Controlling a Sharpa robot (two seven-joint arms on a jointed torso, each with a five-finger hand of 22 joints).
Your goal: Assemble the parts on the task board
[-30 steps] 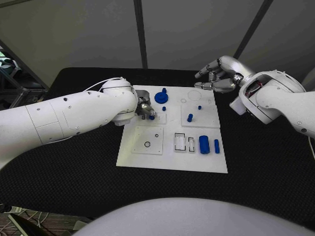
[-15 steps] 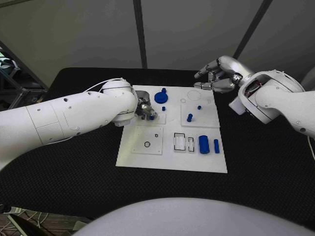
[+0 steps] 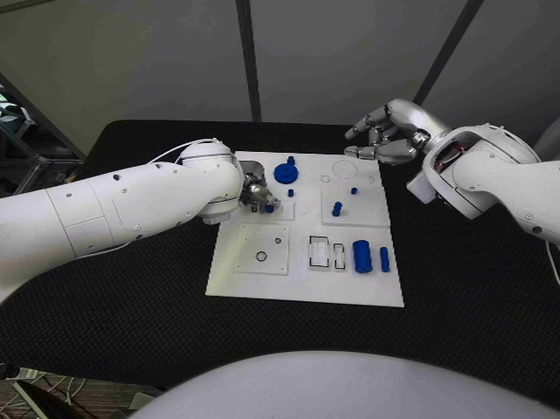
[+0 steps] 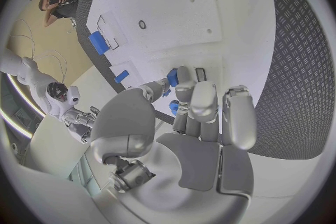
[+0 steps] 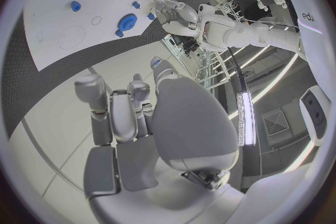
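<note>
Both arms glossy white w/ rounded shells, small dark screw dots. Left hand point(image 3: 256, 194) & right hand point(image 3: 390, 133) silver metal. Thin white cable on left arm nr the task board point(image 3: 307, 279); red inside right wrist opening.

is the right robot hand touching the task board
Apart. In the head view the right robot hand hangs beyond the far right corner of the task board, fingers curled on nothing, and the right wrist view shows open space between its fingers and the plate.
</note>
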